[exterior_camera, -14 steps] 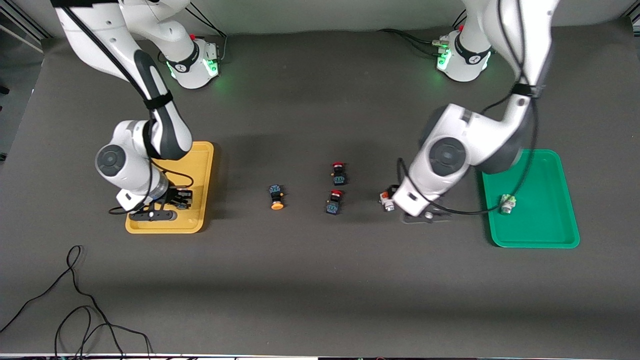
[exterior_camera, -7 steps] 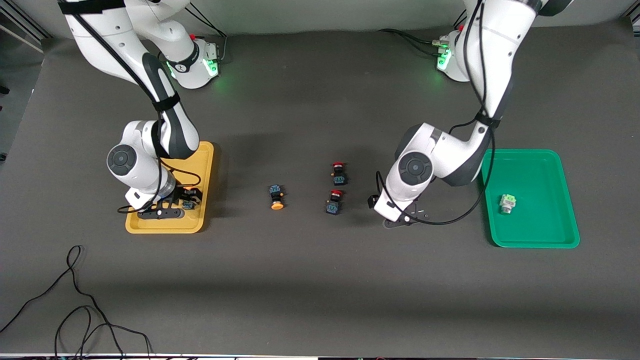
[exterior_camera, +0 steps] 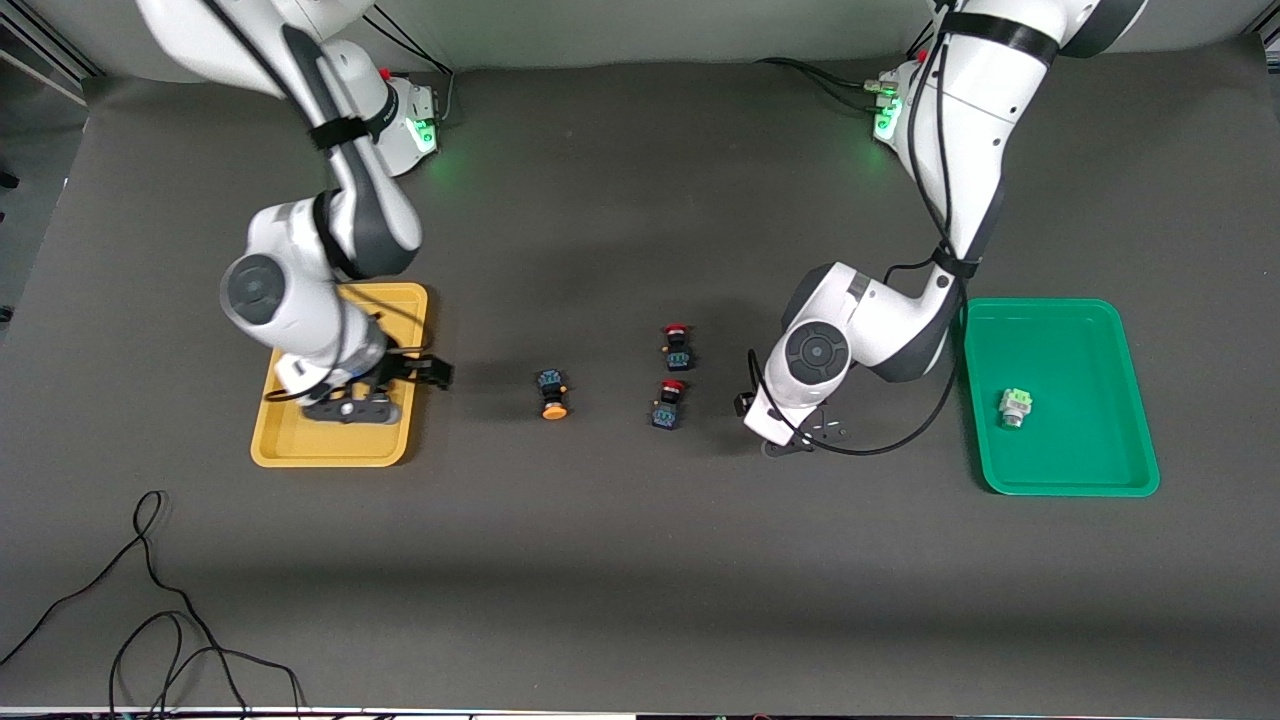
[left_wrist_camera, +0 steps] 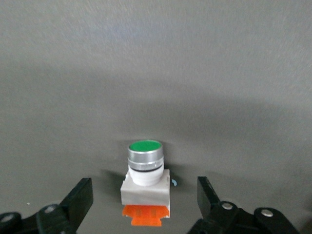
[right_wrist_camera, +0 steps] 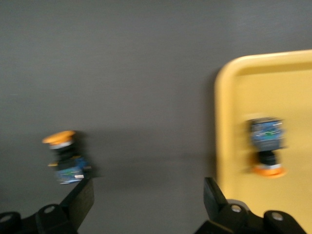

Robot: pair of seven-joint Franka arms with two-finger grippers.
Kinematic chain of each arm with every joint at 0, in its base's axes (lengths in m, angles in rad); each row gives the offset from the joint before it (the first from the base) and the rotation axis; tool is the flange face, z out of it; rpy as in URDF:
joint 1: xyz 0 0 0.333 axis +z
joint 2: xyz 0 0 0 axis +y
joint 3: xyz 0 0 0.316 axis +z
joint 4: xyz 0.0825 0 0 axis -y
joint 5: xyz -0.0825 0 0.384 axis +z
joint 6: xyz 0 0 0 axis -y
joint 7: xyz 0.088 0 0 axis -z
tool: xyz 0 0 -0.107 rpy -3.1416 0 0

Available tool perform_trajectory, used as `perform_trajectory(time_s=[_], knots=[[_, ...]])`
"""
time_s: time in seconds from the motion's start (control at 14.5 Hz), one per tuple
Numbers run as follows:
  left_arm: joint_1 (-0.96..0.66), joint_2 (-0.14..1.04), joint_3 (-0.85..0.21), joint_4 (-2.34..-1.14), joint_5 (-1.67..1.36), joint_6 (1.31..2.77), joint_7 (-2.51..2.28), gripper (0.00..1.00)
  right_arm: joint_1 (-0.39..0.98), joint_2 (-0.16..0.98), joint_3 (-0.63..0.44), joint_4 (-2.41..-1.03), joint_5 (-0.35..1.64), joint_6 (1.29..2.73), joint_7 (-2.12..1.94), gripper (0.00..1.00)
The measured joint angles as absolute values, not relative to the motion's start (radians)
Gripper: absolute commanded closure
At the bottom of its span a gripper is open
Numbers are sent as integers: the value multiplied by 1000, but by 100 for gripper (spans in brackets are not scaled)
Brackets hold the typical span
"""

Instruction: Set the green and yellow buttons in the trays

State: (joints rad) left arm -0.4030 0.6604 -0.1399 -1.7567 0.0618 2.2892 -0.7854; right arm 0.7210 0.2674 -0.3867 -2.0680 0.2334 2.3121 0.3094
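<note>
Left gripper [left_wrist_camera: 145,204]: fingers spread astride green button [left_wrist_camera: 145,180], aligned for grasp | Right gripper [right_wrist_camera: 147,204]: released, over yellow tray [exterior_camera: 300,450] edge; yellow button [right_wrist_camera: 266,146] deposited inside | Loose yellow button [exterior_camera: 552,393]: tray's 3 o'clock.

Even, diffuse overhead light leaves soft shadows beside each arm on the dark table [exterior_camera: 620,560] in the front view, with green lamp glow at the upper bases. The right wrist view is motion-blurred throughout; the left wrist view is sharp, dimming toward its lower edge.
</note>
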Motion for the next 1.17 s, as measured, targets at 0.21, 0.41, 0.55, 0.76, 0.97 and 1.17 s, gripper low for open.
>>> perform_trajectory(time_s=[0.21,0.41,0.55,0.76,0.97,1.17], knots=[[-409,660,-140,-1764,62,2287,-789,65,822,335,-382,-2003,246,2313,427,0],[-409,657,-137,-1763,62,2286,-791,74,888,437,-380,-1972,297,2361,430,0],[-402,636,-132,-1745,60,2241,-793,73,931,512,-379,-1972,331,2440,434,1],[-345,506,-135,-1706,27,2069,-772,74,990,611,-378,-1969,371,2554,437,22],[-256,336,-133,-1702,-37,1862,-598,74,1008,657,-380,-1960,374,2590,437,100],[-81,249,-126,-1712,-38,1710,-333,74,1005,649,-394,-1941,380,2582,443,100]])
